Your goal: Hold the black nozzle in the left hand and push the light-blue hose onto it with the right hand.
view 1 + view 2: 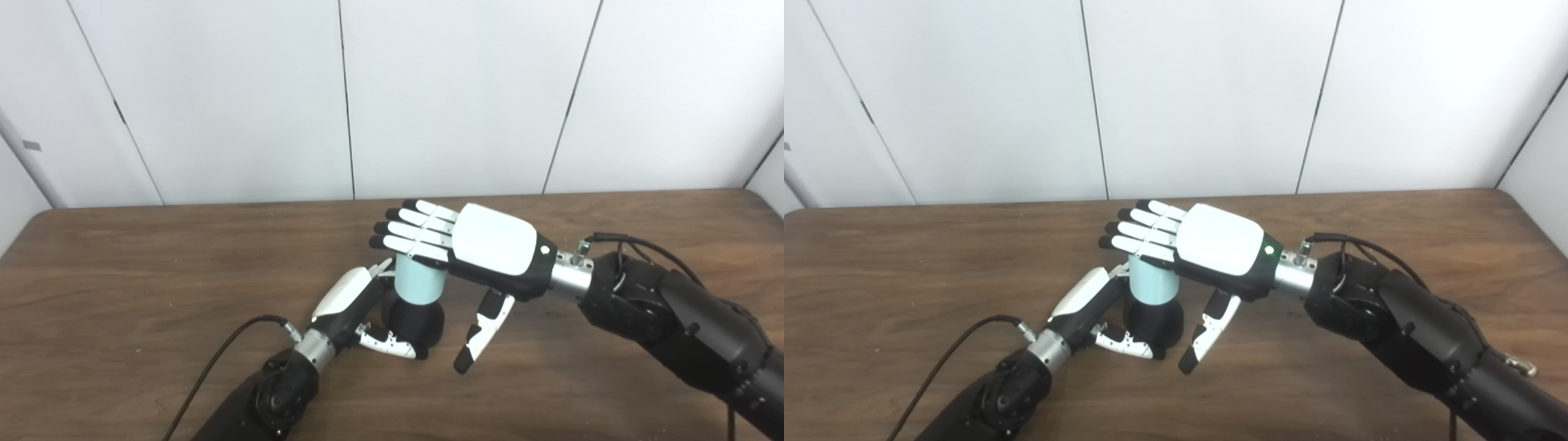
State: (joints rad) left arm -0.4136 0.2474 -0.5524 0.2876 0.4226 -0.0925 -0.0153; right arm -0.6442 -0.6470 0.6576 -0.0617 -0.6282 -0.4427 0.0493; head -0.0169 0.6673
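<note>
The black nozzle [418, 323] stands upright on the brown table [122, 294], a little toward 7 o'clock of the table's middle, with the light-blue hose [419, 280] seated on its top as a short upright tube. The hose's lower rim meets the nozzle's rounded black body; its upper end is hidden under the right hand [484, 245].

The left hand [358, 306] comes in from 7 o'clock and is wrapped around the nozzle: its thumb [392, 344] curls across the front of the black base, while its fingers pass behind, at 9 o'clock of the hose, so the hand is clamped on the nozzle. How far the fingers reach round the back cannot be told.

The right hand arrives from 4 o'clock and lies flat, palm down, over the top of the hose. Its fingers [1136, 229] are stretched straight and close together, pointing to 10 o'clock past the hose, and its thumb [1205, 334] hangs down and apart at 3 o'clock of the nozzle, touching neither piece. The hand grips nothing; whether the palm presses on the hose end or sits just above it cannot be told.

A black cable [214, 361] trails from the left wrist toward 7 o'clock, and another loops over the right wrist [1353, 248]. White wall panels [459, 92] close the scene at 12 o'clock.
</note>
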